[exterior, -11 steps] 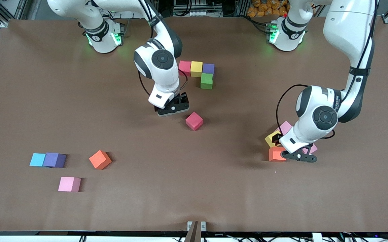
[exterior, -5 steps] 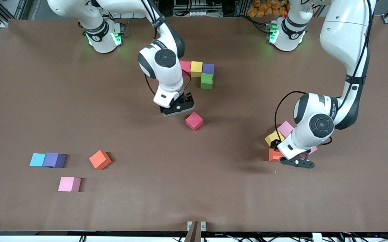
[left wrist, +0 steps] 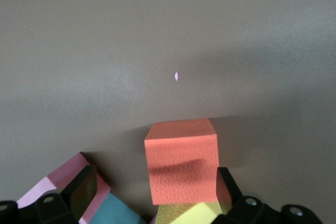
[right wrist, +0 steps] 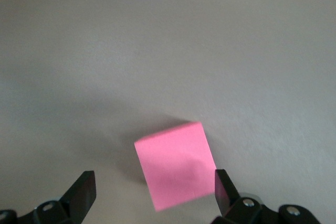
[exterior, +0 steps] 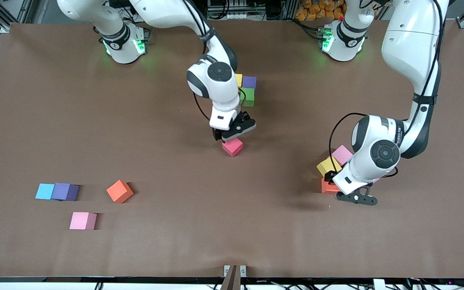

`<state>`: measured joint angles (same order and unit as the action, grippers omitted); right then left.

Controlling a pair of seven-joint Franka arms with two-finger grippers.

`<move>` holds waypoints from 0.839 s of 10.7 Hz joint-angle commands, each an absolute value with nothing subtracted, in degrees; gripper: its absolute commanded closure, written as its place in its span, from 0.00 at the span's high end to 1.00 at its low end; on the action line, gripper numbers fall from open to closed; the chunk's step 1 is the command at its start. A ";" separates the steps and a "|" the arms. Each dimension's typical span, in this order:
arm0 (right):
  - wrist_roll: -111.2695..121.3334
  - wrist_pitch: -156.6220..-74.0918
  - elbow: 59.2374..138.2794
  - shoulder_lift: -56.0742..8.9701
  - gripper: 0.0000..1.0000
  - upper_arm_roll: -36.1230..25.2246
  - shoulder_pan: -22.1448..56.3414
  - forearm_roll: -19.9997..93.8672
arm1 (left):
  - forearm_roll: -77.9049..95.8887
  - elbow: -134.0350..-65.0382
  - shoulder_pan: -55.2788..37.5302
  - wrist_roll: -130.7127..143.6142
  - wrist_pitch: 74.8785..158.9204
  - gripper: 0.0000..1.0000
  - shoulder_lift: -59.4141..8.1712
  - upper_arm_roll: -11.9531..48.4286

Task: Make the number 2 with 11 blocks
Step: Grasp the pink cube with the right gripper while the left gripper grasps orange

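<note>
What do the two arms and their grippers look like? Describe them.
Both arms are glossy white with dark grey joint bands and round black caps. A black cable loops at each wrist. The bases glow green. The left gripper and right gripper are black, two-fingered, with small silver screws.

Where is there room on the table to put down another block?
Bare brown tabletop spreads between the loose orange foam cube and the orange cube under the open left pincer. It is crowded there, among the yellow cube and pink cube.
</note>
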<state>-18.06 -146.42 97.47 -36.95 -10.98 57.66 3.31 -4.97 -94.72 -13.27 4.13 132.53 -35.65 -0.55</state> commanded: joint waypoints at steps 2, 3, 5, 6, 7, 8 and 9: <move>-11.09 -149.15 95.19 -40.42 1.00 -10.90 56.87 4.13 | -5.71 -93.25 -15.03 3.87 134.12 1.00 -37.09 -1.76; -8.12 -149.85 95.27 -40.78 1.00 -10.90 56.78 4.13 | -5.71 -93.25 -15.03 3.95 134.30 1.00 -37.09 -1.76; -4.06 -150.20 95.45 -41.22 1.00 -10.90 56.34 4.13 | -5.63 -93.25 -15.03 4.13 135.00 1.00 -37.18 -1.76; -4.04 -151.34 95.71 -41.74 1.00 -10.90 56.34 4.13 | -5.63 -93.25 -15.03 4.13 135.09 1.00 -37.53 -1.76; -4.13 -154.22 97.19 -42.01 1.00 -10.90 56.34 4.13 | -5.63 -93.16 -15.03 4.13 135.52 1.00 -37.62 -1.76; -4.48 -156.60 98.60 -42.19 1.00 -10.90 56.34 4.30 | -5.71 -93.25 -15.03 4.13 136.14 1.00 -37.79 -1.76; -4.92 -156.79 98.70 -42.19 0.97 -10.81 56.34 4.48 | -5.71 -93.25 -15.03 4.13 136.32 1.00 -38.14 -1.76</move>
<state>-5.44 -155.05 97.89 -41.97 -11.11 56.64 3.38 -5.00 -94.47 -14.43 4.11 135.47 -36.85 -1.07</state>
